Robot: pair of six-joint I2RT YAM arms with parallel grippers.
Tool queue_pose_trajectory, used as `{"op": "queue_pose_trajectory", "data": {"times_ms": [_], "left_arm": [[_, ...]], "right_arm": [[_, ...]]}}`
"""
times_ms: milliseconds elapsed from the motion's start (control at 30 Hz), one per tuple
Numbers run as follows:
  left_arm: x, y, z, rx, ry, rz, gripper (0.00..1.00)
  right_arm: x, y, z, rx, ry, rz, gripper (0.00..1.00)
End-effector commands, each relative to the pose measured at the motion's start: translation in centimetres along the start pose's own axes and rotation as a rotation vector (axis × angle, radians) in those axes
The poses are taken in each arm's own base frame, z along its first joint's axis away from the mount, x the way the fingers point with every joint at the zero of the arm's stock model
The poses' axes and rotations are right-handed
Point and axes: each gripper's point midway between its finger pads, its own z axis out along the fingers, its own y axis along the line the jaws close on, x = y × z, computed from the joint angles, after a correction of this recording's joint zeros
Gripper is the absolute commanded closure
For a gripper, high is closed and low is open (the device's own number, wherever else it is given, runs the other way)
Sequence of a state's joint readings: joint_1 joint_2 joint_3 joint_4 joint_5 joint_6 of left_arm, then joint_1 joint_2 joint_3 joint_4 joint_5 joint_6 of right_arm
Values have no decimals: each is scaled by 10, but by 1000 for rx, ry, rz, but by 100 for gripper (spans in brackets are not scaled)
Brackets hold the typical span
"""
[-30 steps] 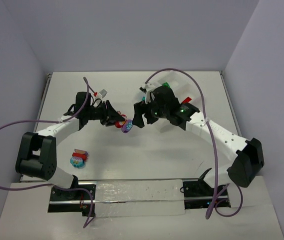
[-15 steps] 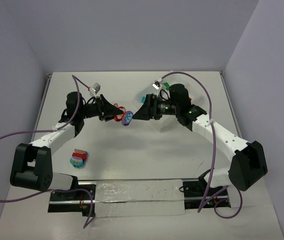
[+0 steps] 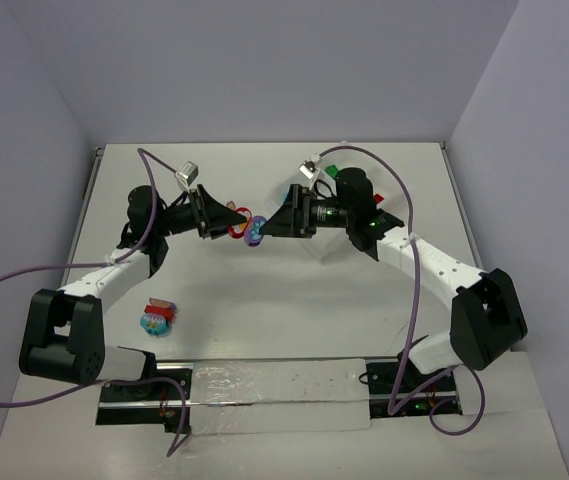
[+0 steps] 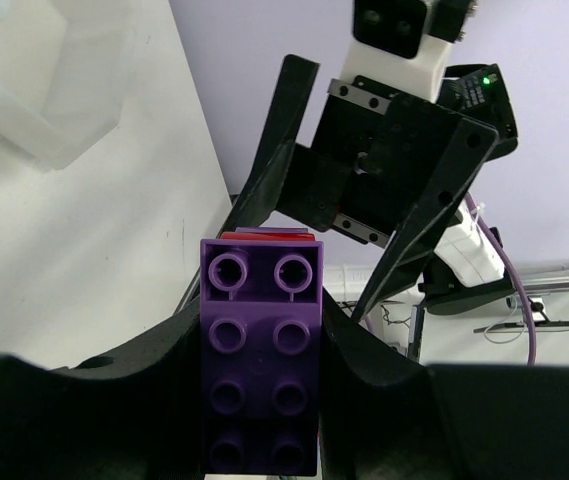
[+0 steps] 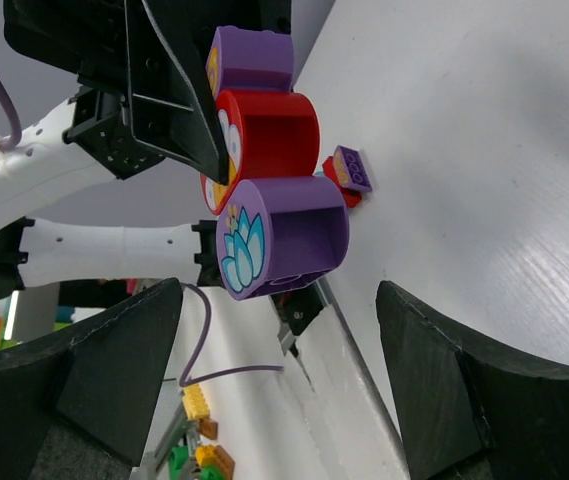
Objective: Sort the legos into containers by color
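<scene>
Left hand [image 3: 230, 226] raised legos [image 3: 251, 231], seemingly toward right hand [image 3: 270, 227].

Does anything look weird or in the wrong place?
One little clump of bricks lies alone on the near-left part of the table, not sorted yet. Another purple-and-red clump hangs in the air, pinched by the left pincer, facing the open right pincer.

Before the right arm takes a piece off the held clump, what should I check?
1. Left jaws shut on the purple-and-red clump: ok.
2. Right jaws open, facing it: ok.
3. Right jaws astride the end piece: cannot tell.
4. Clump off the table: ok.
5. Tray compartment for purple: cannot tell.
6. Second clump out of the way: ok.
</scene>
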State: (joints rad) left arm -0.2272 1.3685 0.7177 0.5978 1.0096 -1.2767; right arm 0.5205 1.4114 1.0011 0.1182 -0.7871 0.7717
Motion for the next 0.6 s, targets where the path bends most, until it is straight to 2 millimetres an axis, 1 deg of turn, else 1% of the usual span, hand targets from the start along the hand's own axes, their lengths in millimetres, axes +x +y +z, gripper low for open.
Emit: {"op": "queue_pose_trajectory", "data": {"times_ms": [0, 67, 267, 400, 567], "left_arm": [[-2, -31, -5, 93, -8, 100, 100], [-2, -34, -5, 98, -9, 105, 100], [-3, -34, -5, 97, -11, 108, 100], [-4, -35, -5, 102, -8, 108, 100], [-4, -35, -5, 100, -6, 110, 100]], "right_arm": [[-3, 13, 3, -97, -1, -3, 15], [-3, 13, 5, -109, 6, 1, 15], [3, 21, 11, -163, 43, 2, 18], [1, 27, 15, -202, 42, 6, 24], [-1, 38, 17, -259, 46, 6, 33]]}}
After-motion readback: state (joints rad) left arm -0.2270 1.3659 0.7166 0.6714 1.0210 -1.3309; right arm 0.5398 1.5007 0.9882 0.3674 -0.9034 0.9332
